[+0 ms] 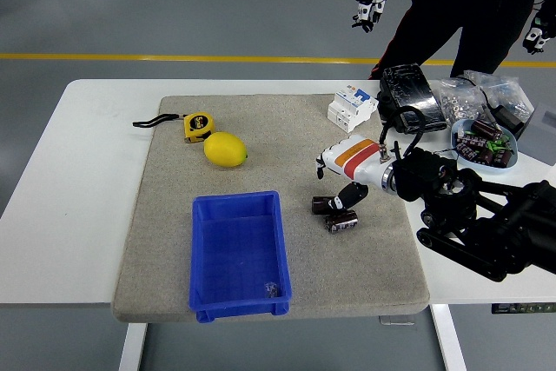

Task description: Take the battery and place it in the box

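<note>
Right hand (347, 182), white shell w/ orange-red stripe on a black arm, comes in from the mat's right edge and hangs just over the two dark cylindrical batteries (334, 214). These lie on the grey felt mat (278, 141), right of centre, side by side and touching or nearly so, long axes running roughly left-right. One dark finger (350, 195) points down at the upper battery; contact or not, can't tell. Rest of the fingers look loosely spread, nothing gripped.

Key relation: batteries sit directly below and slightly toward the near edge from the palm, so prob. a short drop and close, fingers across the short axis. Left hand isn't in shot, so right is the only one placed for it.

Blue rectangular plastic box (239, 255) sits near the mat's near edge, left of the batteries w/ bare mat between; carry goes leftward and a bit nearer.
</note>
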Motion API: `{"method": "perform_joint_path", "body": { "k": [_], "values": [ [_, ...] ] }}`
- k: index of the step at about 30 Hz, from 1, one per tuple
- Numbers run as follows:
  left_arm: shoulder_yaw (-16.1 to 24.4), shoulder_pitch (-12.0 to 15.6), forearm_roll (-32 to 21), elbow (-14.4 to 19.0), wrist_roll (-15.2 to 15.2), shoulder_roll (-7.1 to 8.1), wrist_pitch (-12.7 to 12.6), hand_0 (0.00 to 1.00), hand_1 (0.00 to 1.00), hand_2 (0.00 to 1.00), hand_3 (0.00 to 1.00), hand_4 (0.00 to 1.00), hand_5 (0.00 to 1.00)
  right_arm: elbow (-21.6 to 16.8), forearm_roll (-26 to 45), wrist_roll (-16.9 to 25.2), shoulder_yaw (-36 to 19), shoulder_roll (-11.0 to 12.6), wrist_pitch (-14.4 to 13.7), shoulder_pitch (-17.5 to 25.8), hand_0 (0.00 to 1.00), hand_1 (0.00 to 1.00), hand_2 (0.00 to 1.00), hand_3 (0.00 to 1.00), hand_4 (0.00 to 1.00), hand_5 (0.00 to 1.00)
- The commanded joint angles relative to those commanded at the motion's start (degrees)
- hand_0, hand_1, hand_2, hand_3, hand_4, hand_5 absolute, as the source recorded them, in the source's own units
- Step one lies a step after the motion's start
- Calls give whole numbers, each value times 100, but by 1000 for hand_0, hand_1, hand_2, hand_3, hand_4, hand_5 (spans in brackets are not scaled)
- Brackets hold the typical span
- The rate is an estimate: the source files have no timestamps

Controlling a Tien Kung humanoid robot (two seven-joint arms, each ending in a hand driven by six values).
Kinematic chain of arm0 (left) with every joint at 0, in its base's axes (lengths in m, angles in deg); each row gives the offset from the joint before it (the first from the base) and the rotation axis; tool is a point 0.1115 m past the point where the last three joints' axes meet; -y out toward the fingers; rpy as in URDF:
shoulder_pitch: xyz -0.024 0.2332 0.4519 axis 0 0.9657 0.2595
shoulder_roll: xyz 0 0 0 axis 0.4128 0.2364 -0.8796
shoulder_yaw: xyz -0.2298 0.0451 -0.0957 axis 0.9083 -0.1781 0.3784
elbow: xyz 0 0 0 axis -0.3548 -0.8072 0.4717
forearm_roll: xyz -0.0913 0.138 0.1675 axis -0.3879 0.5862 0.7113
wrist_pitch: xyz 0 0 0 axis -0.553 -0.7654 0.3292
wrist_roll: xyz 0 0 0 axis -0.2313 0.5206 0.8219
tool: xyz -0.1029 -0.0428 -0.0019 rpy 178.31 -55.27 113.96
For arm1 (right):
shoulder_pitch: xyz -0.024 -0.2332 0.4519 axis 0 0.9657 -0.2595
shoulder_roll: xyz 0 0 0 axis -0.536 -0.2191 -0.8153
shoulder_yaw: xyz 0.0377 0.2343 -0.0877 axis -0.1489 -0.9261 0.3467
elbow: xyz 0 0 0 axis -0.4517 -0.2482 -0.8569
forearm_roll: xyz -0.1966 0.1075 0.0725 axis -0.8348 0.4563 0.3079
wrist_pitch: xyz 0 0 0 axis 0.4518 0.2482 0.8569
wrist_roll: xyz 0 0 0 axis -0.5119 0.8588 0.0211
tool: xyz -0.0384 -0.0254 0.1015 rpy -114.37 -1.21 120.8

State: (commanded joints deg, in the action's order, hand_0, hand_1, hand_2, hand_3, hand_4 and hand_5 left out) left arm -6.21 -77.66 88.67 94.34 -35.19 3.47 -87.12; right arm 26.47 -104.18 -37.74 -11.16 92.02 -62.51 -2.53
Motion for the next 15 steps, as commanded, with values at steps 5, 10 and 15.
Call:
{"method": "perform_joint_path", "body": {
  "k": [5,10,15],
  "values": [
    [-4,-7,-5,0,3,-1,-13,645,638,645,580,628,580,61,-93,58,-109,-64,159,7,550,623,724,628,853,394],
    [-24,-12,-36,0,2,-4,-27,645,638,646,580,629,581,109,-239,137,-249,-105,378,29,549,624,723,629,852,394],
    [-25,-13,-33,-1,2,1,-29,645,638,646,580,629,581,85,-375,209,-366,-138,562,34,549,624,723,629,852,394]
  ]
}}
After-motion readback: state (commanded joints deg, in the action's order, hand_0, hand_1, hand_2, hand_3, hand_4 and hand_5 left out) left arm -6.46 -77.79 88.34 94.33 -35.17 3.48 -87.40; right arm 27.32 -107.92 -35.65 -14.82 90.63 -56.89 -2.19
